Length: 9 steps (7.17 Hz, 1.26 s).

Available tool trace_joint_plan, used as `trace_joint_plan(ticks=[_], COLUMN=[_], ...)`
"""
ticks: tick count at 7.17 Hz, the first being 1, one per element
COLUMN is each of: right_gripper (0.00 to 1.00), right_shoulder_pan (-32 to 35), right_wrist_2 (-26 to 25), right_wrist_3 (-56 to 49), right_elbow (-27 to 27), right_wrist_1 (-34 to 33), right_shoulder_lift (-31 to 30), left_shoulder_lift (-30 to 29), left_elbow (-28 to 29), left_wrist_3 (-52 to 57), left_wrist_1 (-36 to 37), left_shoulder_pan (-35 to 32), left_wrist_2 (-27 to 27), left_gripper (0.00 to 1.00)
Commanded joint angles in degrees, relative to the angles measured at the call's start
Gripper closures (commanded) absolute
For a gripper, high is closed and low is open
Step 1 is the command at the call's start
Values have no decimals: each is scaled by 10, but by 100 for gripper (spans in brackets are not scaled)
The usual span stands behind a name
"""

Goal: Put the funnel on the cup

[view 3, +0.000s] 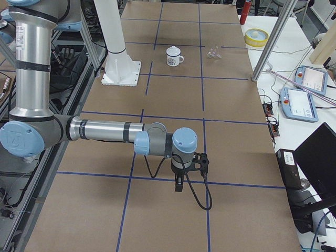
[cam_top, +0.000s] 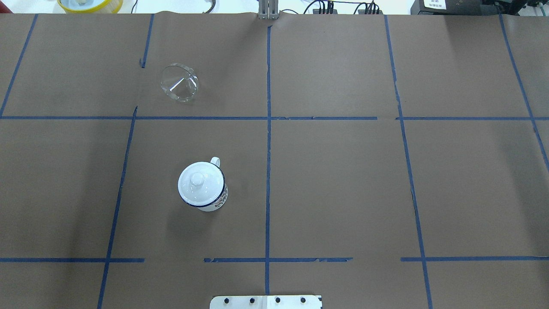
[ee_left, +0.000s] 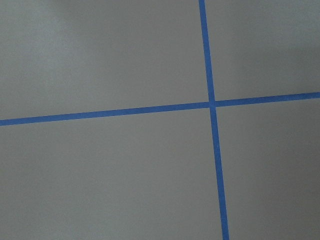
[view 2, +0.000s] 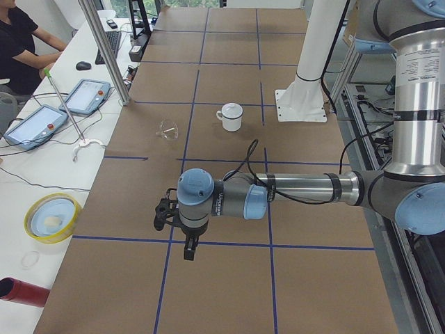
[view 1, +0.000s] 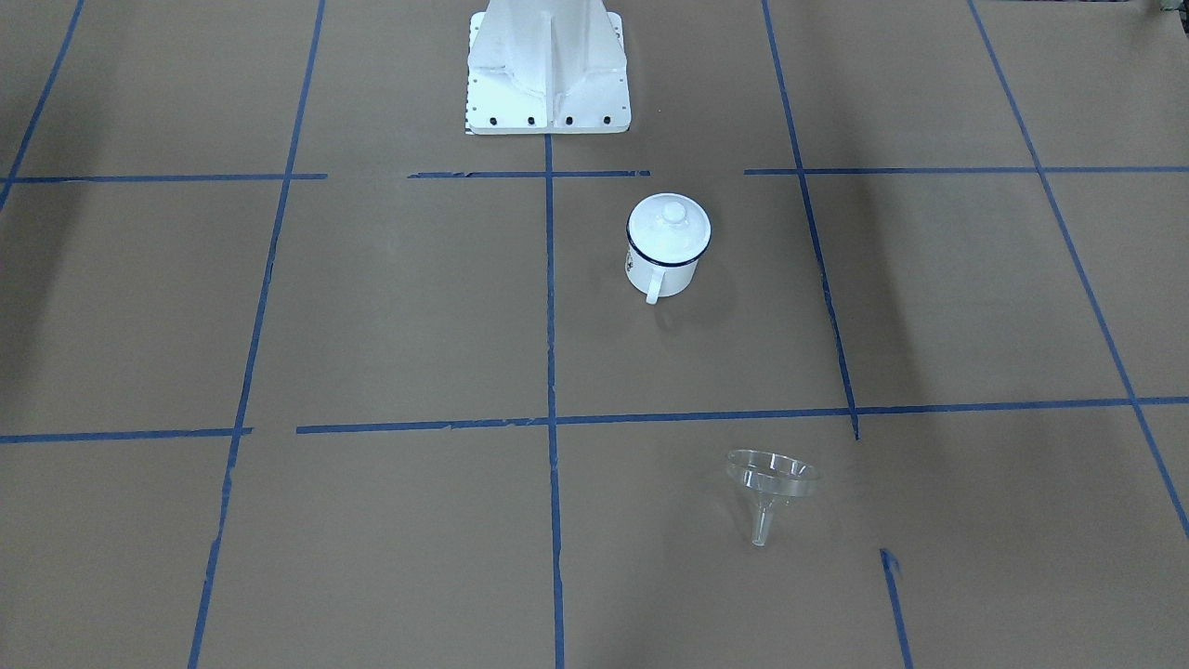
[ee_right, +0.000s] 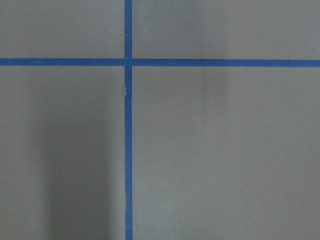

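Observation:
The cup (view 1: 661, 265), a white enamel mug with a dark blue rim, stands on the brown table with a round white knobbed lid (view 1: 669, 224) on it. It also shows in the overhead view (cam_top: 216, 198). The clear funnel (view 1: 771, 485) lies on its side farther from the robot, apart from the cup, and shows in the overhead view (cam_top: 179, 82) too. My left gripper (view 2: 188, 250) hangs over the table's left end, far from both. My right gripper (view 3: 178, 186) hangs over the right end. I cannot tell whether either is open or shut.
The robot's white base (view 1: 548, 74) stands behind the cup. A yellow-rimmed bowl (view 2: 50, 217), a red cylinder (view 2: 24, 292) and teach pendants (view 2: 87, 96) lie on the side bench. A metal post (view 2: 104, 49) rises at the table's far edge. Blue tape lines grid the table.

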Motion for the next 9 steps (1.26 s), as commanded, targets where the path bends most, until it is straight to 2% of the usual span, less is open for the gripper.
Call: trace_joint_plan(ticks=[1,5,7,9], right_gripper=[0,0,0,0], right_shoulder_pan=[0,0,0,0], right_wrist_2=[0,0,0,0], right_wrist_3=[0,0,0,0], right_elbow=[0,0,0,0], right_wrist_1=[0,0,0,0], right_shoulder_lift=[0,0,0,0], left_shoulder_lift=[1,-7,-12,-48], left_elbow=[-1,-14,-54,-66], left_wrist_3=[1,0,-7,-8], left_wrist_1=[-3,-3,0,1], left_shoulder_pan=[0,1,3,46], left_wrist_2=[0,0,0,1], left_gripper=[0,0,0,0])
